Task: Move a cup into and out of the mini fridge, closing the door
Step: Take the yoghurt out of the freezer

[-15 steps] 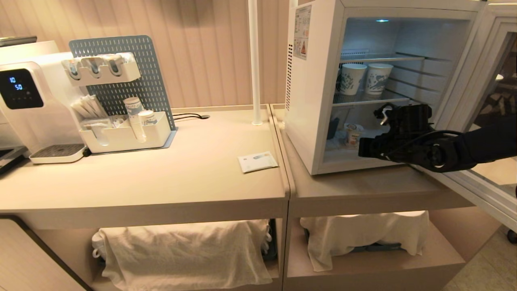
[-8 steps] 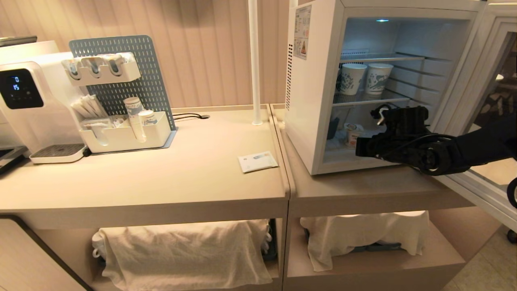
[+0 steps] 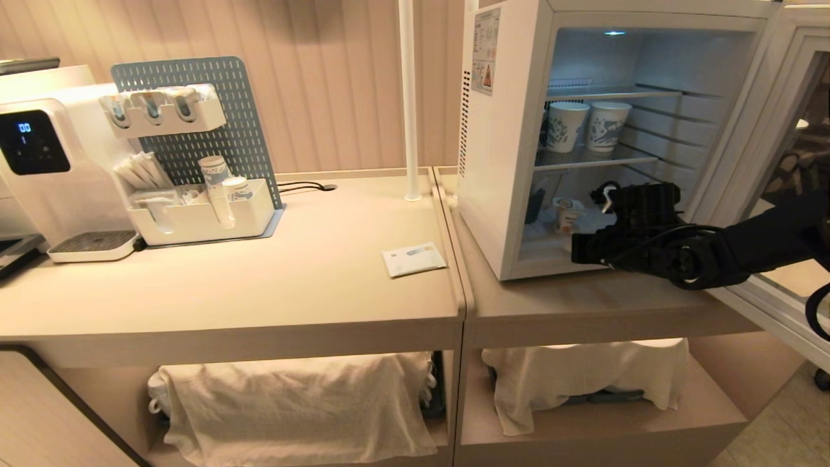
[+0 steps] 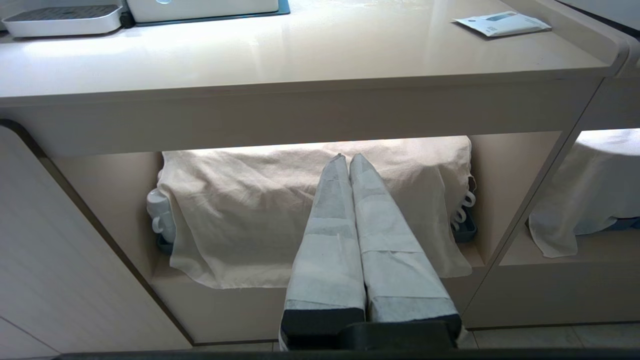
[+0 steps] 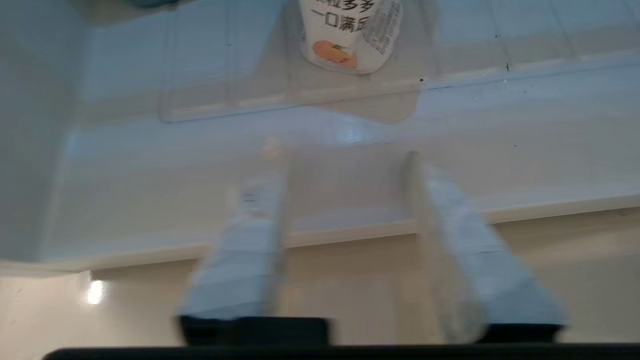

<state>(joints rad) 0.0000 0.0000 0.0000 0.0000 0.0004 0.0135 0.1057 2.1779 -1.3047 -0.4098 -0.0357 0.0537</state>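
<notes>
The mini fridge [image 3: 499,162] stands on the right counter, lit inside, with its glass door [image 3: 788,117] swung wide open to the right. The cup [image 3: 567,217], squat and white with an orange fruit mark, sits on the fridge's bottom shelf; the right wrist view shows it as the cup [image 5: 350,40]. My right gripper [image 3: 583,243] is at the fridge's mouth, pointing in at the cup but short of it. In the wrist view the right gripper [image 5: 342,152] is open, and its fingers [image 5: 250,240] hold nothing. My left gripper [image 4: 348,157] is shut and empty, parked low before the counter.
Two taller paper cups [image 3: 587,126] stand on the fridge's middle wire shelf. A white packet [image 3: 414,259] lies near the counters' seam, and a white pole [image 3: 408,97] rises behind it. A water dispenser [image 3: 39,162] and pegboard organiser [image 3: 201,214] fill the left. Cloths [image 3: 292,402] cover the lower shelves.
My right arm has edged down and a little further toward the fridge's opening. The cup, the door and the left arm have not moved.
</notes>
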